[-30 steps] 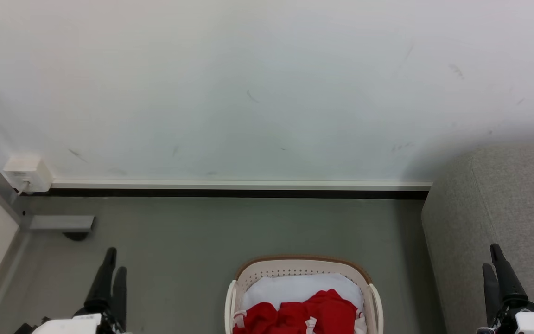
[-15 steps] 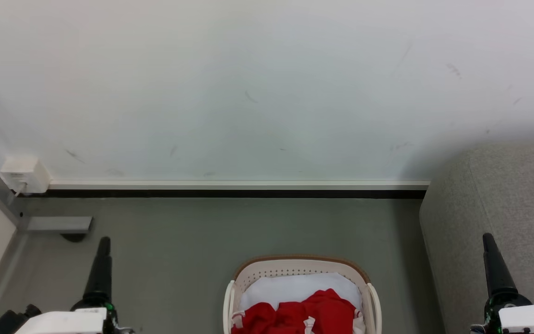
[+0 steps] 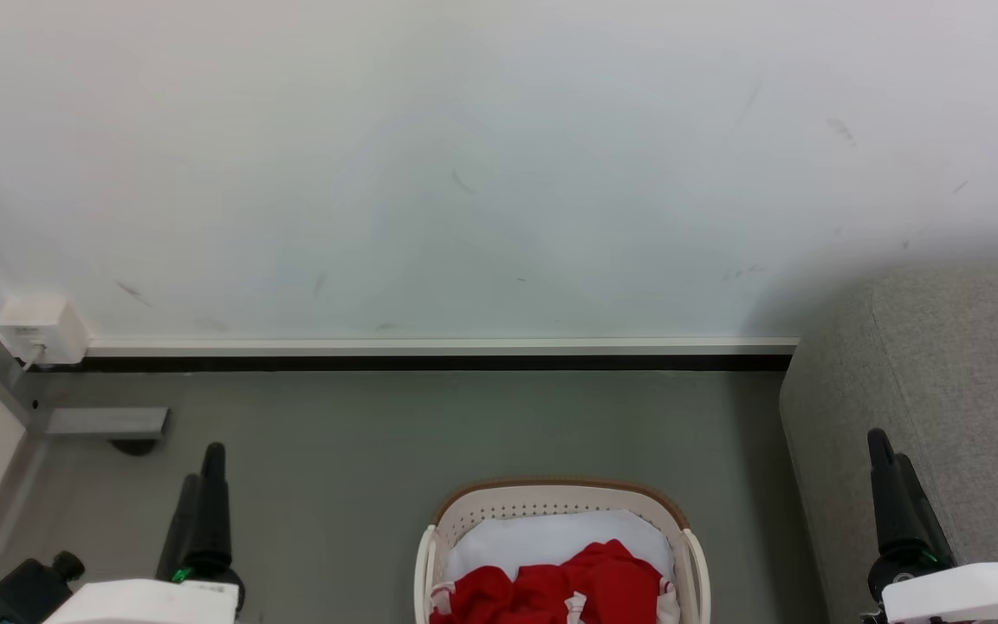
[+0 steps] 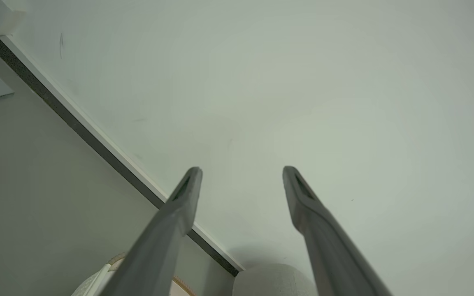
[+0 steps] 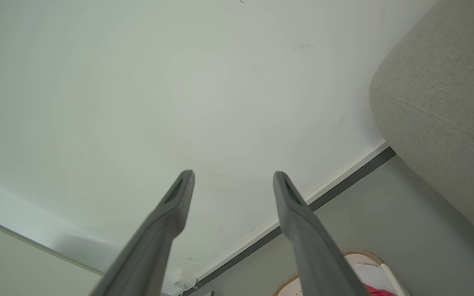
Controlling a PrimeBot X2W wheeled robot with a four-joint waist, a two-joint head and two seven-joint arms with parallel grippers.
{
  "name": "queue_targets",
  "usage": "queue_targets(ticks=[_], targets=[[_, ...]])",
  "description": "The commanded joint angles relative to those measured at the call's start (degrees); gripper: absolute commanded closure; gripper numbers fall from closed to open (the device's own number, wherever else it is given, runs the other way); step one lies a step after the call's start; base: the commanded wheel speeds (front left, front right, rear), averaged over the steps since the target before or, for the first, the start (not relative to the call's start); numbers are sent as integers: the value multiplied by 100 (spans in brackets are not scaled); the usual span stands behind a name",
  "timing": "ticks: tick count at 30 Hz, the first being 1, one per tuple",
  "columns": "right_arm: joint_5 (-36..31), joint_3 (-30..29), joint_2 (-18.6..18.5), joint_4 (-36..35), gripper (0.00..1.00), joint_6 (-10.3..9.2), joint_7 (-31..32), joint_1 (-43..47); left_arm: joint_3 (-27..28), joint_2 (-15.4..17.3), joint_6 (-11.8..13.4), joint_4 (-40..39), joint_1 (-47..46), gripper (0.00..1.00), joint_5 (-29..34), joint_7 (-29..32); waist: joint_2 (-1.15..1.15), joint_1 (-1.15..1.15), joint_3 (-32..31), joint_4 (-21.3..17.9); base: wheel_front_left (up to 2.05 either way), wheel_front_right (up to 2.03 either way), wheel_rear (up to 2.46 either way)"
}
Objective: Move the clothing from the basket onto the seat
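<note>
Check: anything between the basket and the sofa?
Nothing. In the head view, the strip of grey floor between the basket and the sofa is bare.

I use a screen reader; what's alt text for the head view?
A cream basket of red clothing on white cloth sits on the grey floor, bottom centre, a grey sofa at right. The left gripper and right gripper, both open, point up.

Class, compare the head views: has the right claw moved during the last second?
Yes. Judged against the seat, the right claw has shifted leftward, toward the seat's left edge, and slightly up the view.
</note>
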Motion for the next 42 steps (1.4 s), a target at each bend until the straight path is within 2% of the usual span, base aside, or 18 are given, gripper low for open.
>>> queue_targets(ticks=[1,7,14,25,42], targets=[[-305,-18,-61,-116,0,-4,-78,-65,-11,49,35,-92,-27,0,365,-85,0,0,-9,-2,0,0,0],[-1101,-8,-65,-112,0,-4,-195,1,-120,99,191,-176,35,0,1303,-202,0,0,-34,-18,0,0,0],[-1870,49,-33,-87,0,-5,-320,64,-326,208,419,-276,113,0,2004,-329,0,0,-74,-42,0,0,0],[-2543,246,-63,43,0,-6,-508,78,-532,349,639,-262,227,0,2666,-509,0,0,-122,-72,0,0,0],[-3341,506,-111,103,0,-8,-742,67,-713,446,782,-326,325,0,3538,-749,0,0,-173,-93,0,0,0]])
